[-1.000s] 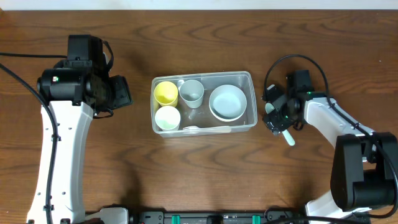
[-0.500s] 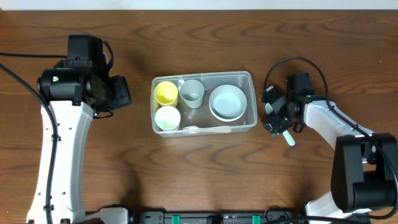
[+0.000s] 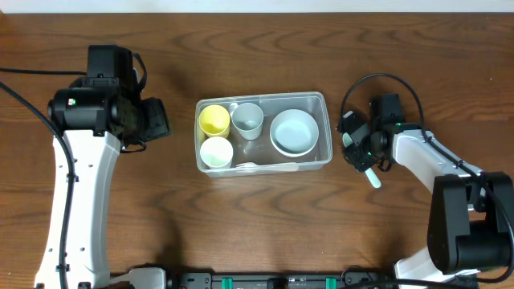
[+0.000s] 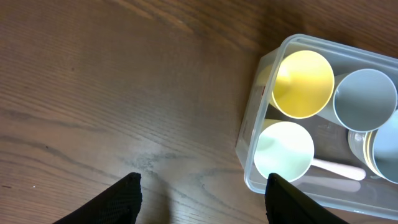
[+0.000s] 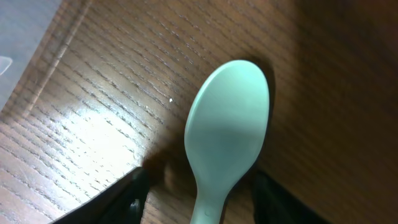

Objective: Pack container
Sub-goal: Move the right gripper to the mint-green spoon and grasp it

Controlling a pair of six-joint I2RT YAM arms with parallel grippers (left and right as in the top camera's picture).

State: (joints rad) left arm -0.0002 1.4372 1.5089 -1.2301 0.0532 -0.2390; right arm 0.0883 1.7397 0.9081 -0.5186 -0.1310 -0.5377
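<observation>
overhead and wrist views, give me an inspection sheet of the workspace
surface: brown wooden table
job's things: clear container holds yellow cup, pale cup, grey cup, bowl, white spoon; mint spoon lies on the table right of it
clutter: nothing seen
grippers: left gripper open over bare wood; right gripper open, straddling the mint spoon
cables: black cable loops at right; second cable at far left
surroundings: pale strip beyond far edge

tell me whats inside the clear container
Inside the container: a yellow cup, a pale cup, a grey-blue cup, a white bowl and a white spoon along one long wall. The pale cup overlaps part of the spoon; anything beneath the cups cannot be seen.
</observation>
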